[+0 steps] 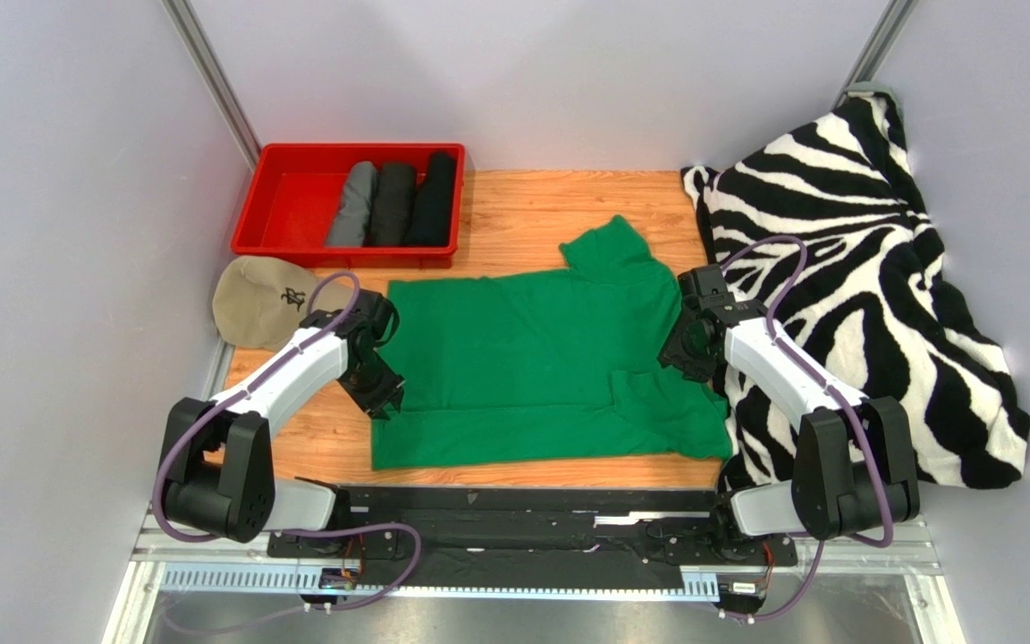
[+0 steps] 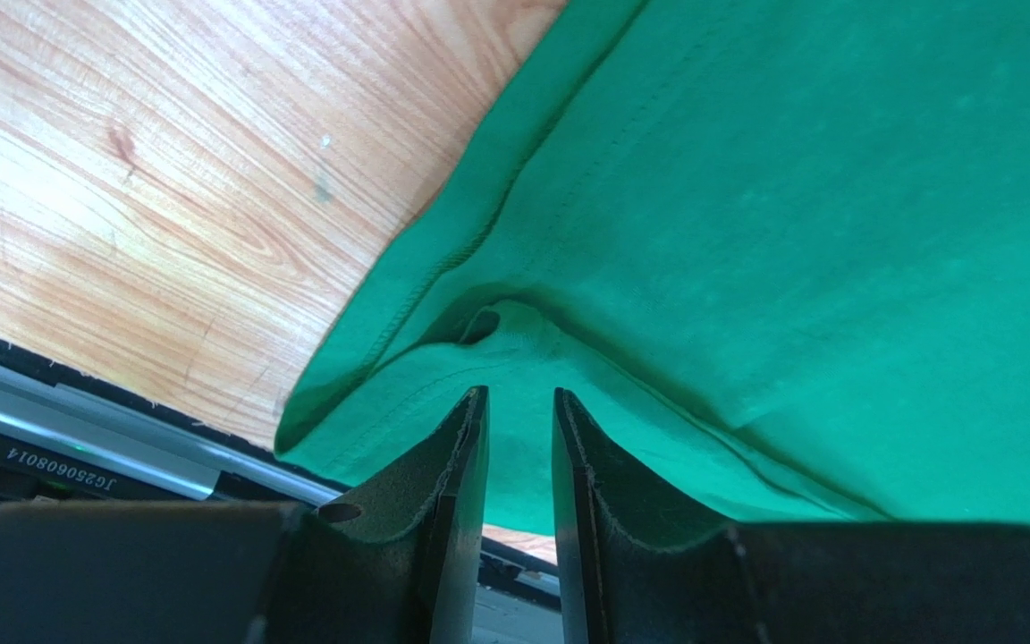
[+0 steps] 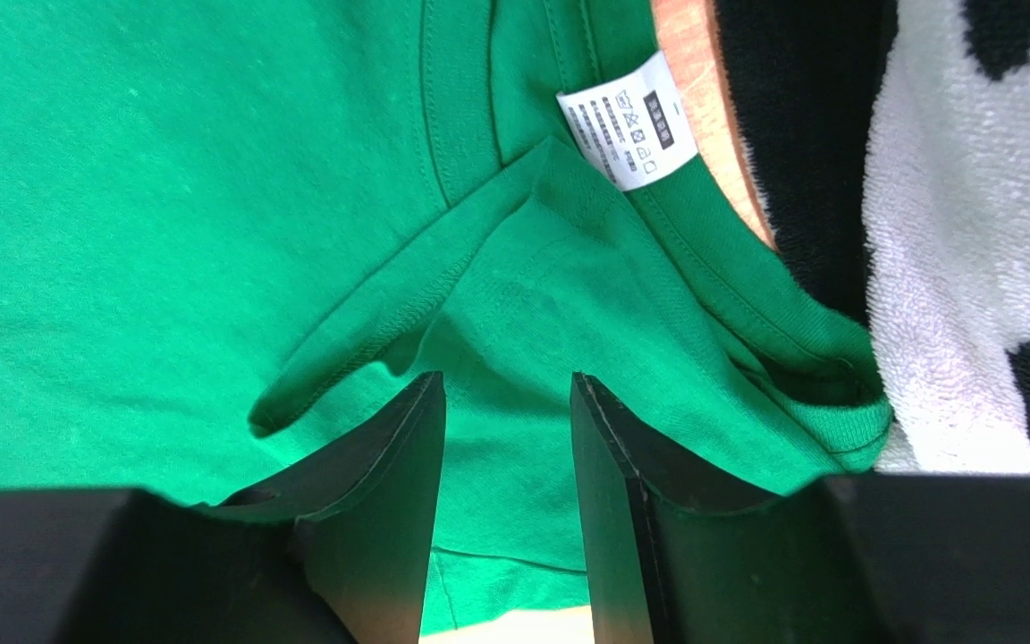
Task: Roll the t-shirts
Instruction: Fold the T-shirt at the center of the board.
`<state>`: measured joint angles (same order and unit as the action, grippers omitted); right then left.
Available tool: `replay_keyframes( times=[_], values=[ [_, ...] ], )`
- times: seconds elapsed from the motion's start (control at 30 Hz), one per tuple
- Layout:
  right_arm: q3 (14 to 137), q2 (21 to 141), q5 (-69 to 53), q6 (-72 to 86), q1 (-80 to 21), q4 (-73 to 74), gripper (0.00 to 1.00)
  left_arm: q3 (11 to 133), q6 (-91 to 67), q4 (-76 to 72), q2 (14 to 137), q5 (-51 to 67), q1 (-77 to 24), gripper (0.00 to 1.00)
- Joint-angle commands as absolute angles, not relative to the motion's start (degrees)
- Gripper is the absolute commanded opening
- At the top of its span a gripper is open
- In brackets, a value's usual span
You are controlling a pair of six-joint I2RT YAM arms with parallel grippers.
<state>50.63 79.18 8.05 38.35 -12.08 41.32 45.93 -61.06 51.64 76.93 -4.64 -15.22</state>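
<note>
The green t-shirt lies lengthwise between the arms — hem at the left gripper, collar at the right gripper — each part open above the cloth.

A spread t-shirt lies at the middle of the counter. At 11 o'clock stands a tray with three rolled t-shirts side by side in it. A cap lies at 9 o'clock, just before the tray. A blanket fills 1 to 4 o'clock, touching the shirt's edge. The left gripper is at the shirt's 8 o'clock edge, the right gripper at its 3 o'clock edge.
</note>
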Motion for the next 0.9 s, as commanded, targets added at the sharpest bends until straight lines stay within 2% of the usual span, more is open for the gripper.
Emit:
replay_keyframes(
  times=[0.0, 0.23, 0.4, 0.6, 0.73, 0.8, 0.87],
  values=[
    [50.0, 77.5, 8.3, 39.2, -12.1, 39.6, 0.43, 45.5, -63.0, 51.2, 78.7, -5.5, -15.5, 0.34],
    [49.0, 76.9, 8.6, 39.1, -12.1, 39.2, 0.43, 45.6, -62.6, 50.8, 81.8, -7.8, -15.5, 0.37],
    [48.3, 76.6, 8.7, 39.0, -12.0, 38.9, 0.43, 44.7, -62.5, 51.2, 82.6, -9.3, -15.5, 0.34],
    [47.3, 76.2, 8.1, 39.2, -12.1, 38.4, 0.43, 44.4, -62.1, 52.6, 82.4, -12.4, -15.4, 0.19],
    [46.9, 76.3, 7.6, 39.3, -12.1, 38.0, 0.43, 44.8, -60.7, 52.2, 82.4, -11.7, -14.9, 0.03],
    [46.8, 76.0, 7.6, 39.1, -12.1, 38.0, 0.43, 45.5, -59.2, 52.3, 81.6, -11.0, -15.0, 0.05],
    [47.2, 75.9, 7.6, 39.0, -12.1, 38.1, 0.43, 46.1, -58.8, 52.7, 79.1, -10.9, -15.0, 0.13]
  ],
)
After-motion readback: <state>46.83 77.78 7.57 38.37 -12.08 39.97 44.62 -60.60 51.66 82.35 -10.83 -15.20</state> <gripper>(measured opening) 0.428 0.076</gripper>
